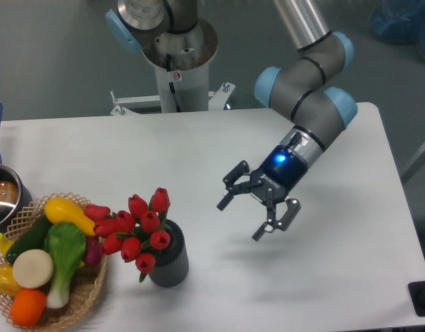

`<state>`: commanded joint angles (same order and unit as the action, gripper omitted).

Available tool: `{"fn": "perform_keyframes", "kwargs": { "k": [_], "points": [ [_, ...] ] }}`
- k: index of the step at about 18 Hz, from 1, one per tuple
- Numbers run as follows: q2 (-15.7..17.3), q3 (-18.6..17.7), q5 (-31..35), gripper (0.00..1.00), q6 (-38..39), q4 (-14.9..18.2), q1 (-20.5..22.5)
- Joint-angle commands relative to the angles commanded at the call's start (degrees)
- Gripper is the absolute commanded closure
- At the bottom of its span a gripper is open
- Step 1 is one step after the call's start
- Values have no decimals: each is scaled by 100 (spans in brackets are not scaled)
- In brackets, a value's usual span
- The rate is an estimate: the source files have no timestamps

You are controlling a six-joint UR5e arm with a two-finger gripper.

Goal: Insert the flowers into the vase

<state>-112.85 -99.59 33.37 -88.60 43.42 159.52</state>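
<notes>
The flowers [134,229], a bunch of red tulips, stand in the vase [170,260], a short dark grey ribbed cylinder at the front left of the table. The buds lean left over the vase's rim, toward the basket. My gripper [242,220] hangs above the table to the right of the vase, well apart from it. Its fingers are spread open and hold nothing.
A wicker basket [84,299] with toy vegetables and fruit sits at the front left corner, touching distance from the flowers. A steel pot [1,197] with a blue handle is at the left edge. The robot base [178,55] stands behind the white table [199,152].
</notes>
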Motion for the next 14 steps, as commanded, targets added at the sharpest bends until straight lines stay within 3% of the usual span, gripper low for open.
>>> {"fn": "perform_keyframes", "kwargs": {
  "k": [4, 8, 14],
  "points": [
    [316, 106, 905, 0, 141, 9, 88],
    [580, 316, 2241, 0, 571, 53, 106],
    [932, 300, 4403, 0, 818, 53, 97]
  ]
}}
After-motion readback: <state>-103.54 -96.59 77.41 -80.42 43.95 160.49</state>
